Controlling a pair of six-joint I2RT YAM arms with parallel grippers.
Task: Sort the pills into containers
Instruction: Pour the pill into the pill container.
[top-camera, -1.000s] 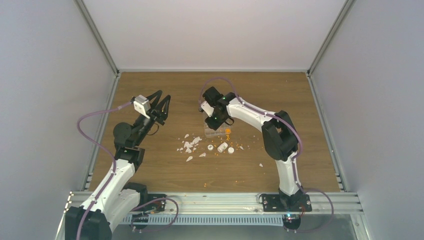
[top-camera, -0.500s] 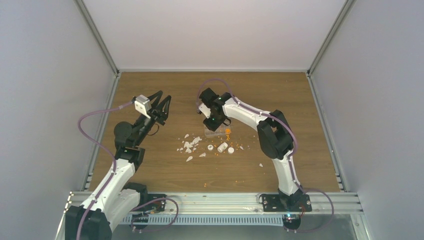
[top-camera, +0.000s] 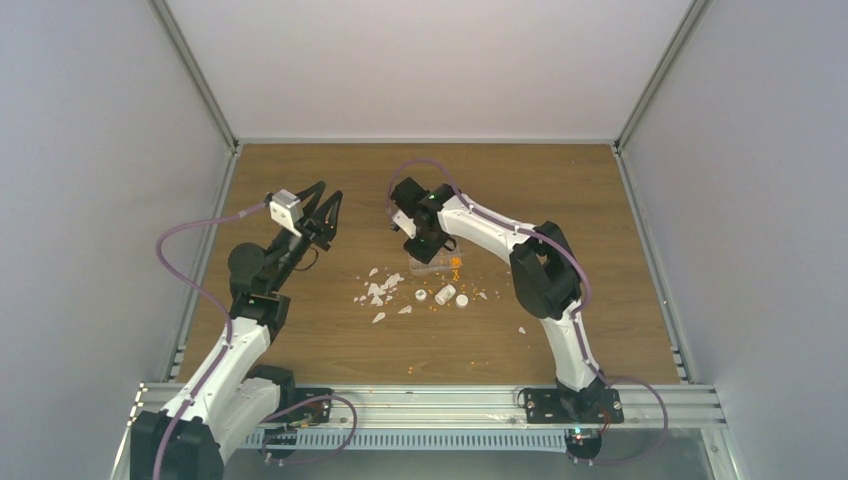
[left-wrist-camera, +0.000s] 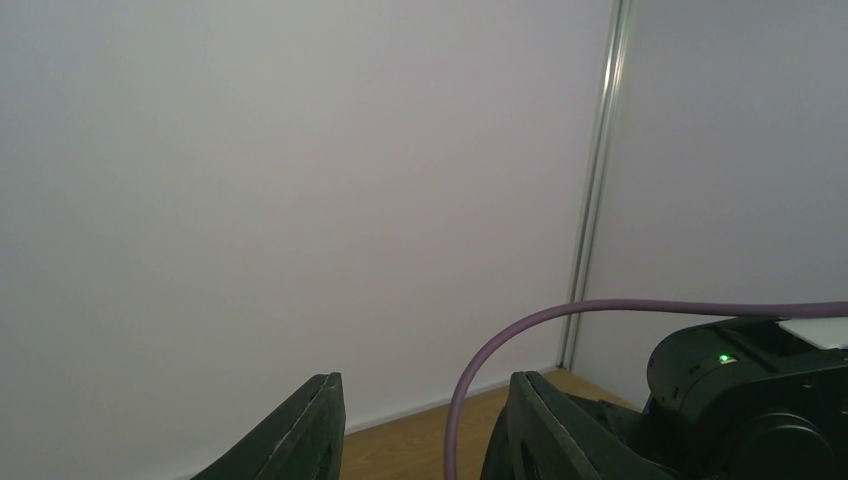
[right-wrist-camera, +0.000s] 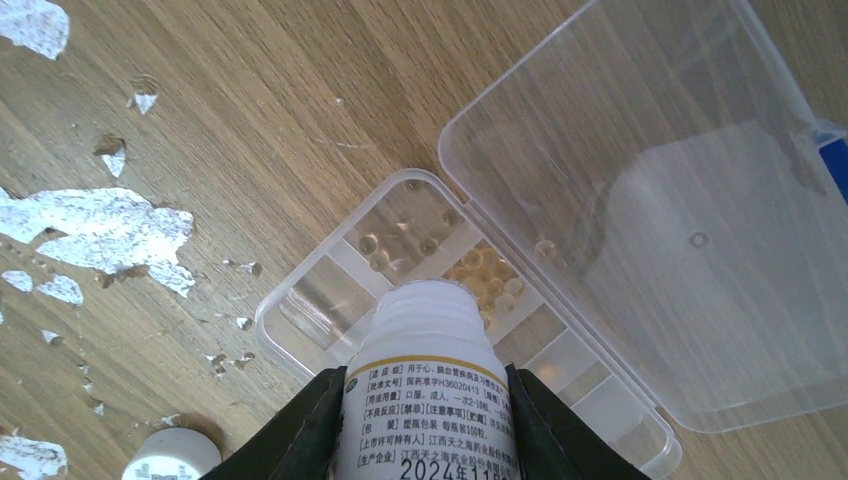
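Now the right gripper (right-wrist-camera: 425, 415) pinches a white bottle (right-wrist-camera: 427, 340) between its fingers (right-wrist-camera: 312, 430), neck over the box (right-wrist-camera: 300, 310), where pills (right-wrist-camera: 487, 280) lie. The left gripper (left-wrist-camera: 425, 400) gapes wide, holding nothing.

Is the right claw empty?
No, the right claw grips a white labelled bottle pointing at the open box.

You are seeing a clear organiser box (right-wrist-camera: 320, 295) holding pale yellow pills (right-wrist-camera: 480, 275). The white bottle (right-wrist-camera: 430, 410) is wearing a yellow band above black print. White flakes (right-wrist-camera: 110, 225) are speckling the brown wood-grain table (right-wrist-camera: 300, 80), and a purple cable (left-wrist-camera: 600, 305) is showing against a pale grey wall (left-wrist-camera: 250, 150).
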